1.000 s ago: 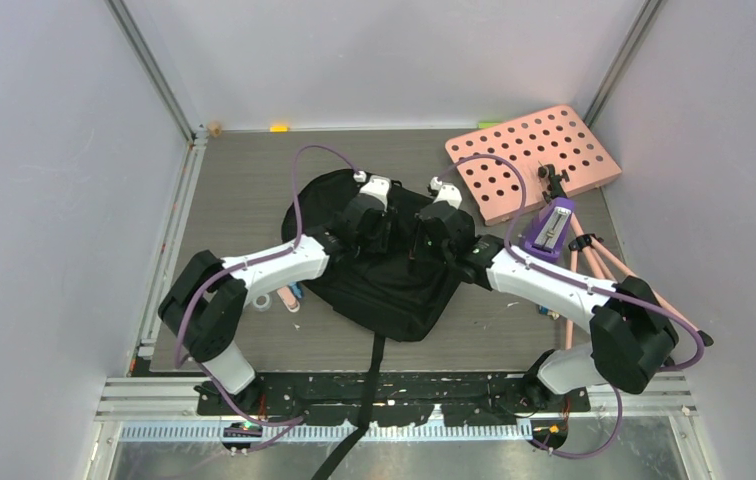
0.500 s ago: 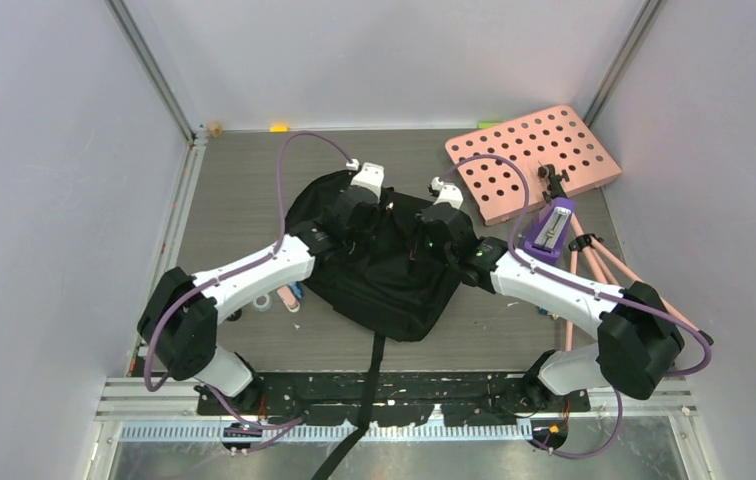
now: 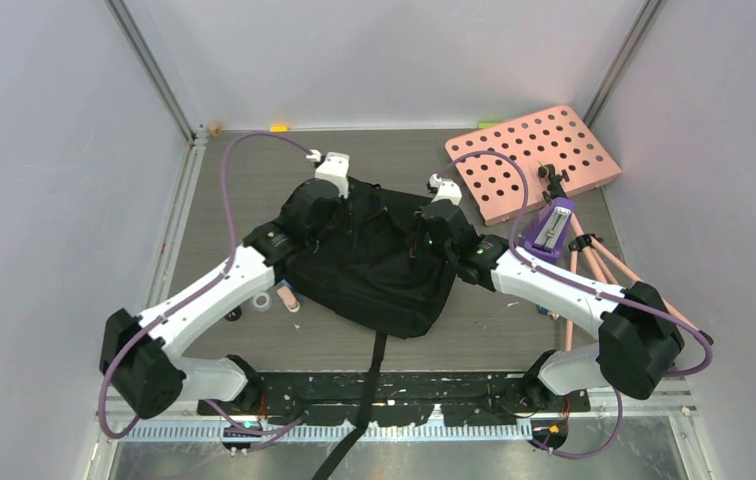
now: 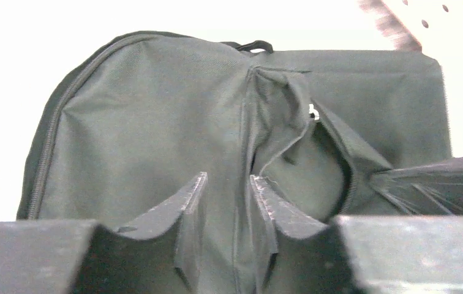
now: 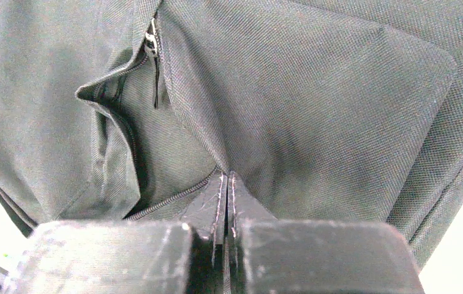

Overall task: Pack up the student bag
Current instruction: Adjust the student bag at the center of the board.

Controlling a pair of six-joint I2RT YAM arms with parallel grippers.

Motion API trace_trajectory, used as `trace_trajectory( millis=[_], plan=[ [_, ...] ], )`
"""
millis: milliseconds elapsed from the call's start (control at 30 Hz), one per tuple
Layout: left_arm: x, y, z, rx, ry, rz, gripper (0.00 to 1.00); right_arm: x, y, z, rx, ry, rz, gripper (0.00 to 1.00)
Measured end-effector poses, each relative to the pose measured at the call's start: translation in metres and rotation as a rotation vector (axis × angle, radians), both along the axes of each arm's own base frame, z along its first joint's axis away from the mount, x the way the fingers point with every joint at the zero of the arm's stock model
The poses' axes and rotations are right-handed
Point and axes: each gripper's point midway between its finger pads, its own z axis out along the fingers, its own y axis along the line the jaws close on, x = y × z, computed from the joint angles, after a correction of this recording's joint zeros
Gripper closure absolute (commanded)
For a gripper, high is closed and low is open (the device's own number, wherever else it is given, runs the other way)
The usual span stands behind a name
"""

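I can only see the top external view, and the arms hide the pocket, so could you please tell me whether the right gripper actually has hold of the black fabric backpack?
Observer: Yes. In the right wrist view the right gripper is shut, and its fingertips appear to pinch a fold of the black fabric backpack beside the pocket.
Operator: Thank you. Is that pocket open?
Observer: Partly. The pocket mouth gapes, with the silver zip slider at its upper end.
Operator: And the left gripper?
Observer: The left gripper is open with nothing clamped. A raised fabric seam runs towards the gap between its fingers.
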Motion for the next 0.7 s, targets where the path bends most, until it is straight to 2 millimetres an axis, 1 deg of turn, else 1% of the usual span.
trace_trajectory(
  millis=[67,133,167,200,300,433,467,500,600,667,700],
  plan=[
    [-0.007,-0.001,0.012,-0.081,-0.007,-0.010,0.51,0.000,0.000,0.000,-0.004,-0.001,0.003,0.99],
    [-0.011,-0.006,0.013,-0.135,0.007,-0.027,0.43,0.000,-0.001,0.000,-0.008,-0.002,0.004,1.00],
    [-0.014,-0.011,0.009,-0.154,0.024,-0.040,0.40,0.000,-0.001,-0.001,-0.010,-0.002,0.005,1.00],
    [-0.015,-0.014,0.003,-0.161,0.044,-0.045,0.36,0.000,-0.001,-0.001,-0.011,-0.003,0.006,1.00],
    [-0.018,-0.025,-0.026,-0.144,0.122,-0.061,0.24,0.000,-0.001,-0.001,-0.012,-0.002,0.007,1.00],
    [-0.021,-0.032,-0.064,-0.064,0.205,-0.052,0.15,0.000,-0.002,-0.001,-0.014,0.000,0.006,1.00],
    [-0.021,-0.033,-0.070,-0.042,0.220,-0.047,0.13,0.000,-0.002,-0.001,-0.014,0.000,0.006,1.00],
    [-0.021,-0.034,-0.078,-0.013,0.239,-0.040,0.12,0.000,-0.002,-0.001,-0.014,0.000,0.006,1.00],
    [-0.018,-0.038,-0.092,0.043,0.262,-0.025,0.11,0.000,-0.002,-0.001,-0.014,0.000,0.006,1.00],
    [-0.018,-0.038,-0.097,0.071,0.270,-0.014,0.16,0.000,-0.002,-0.001,-0.015,0.000,0.006,1.00],
    [-0.017,-0.038,-0.099,0.082,0.271,-0.009,0.22,0.000,-0.002,-0.001,-0.015,0.000,0.005,1.00]
  ],
)
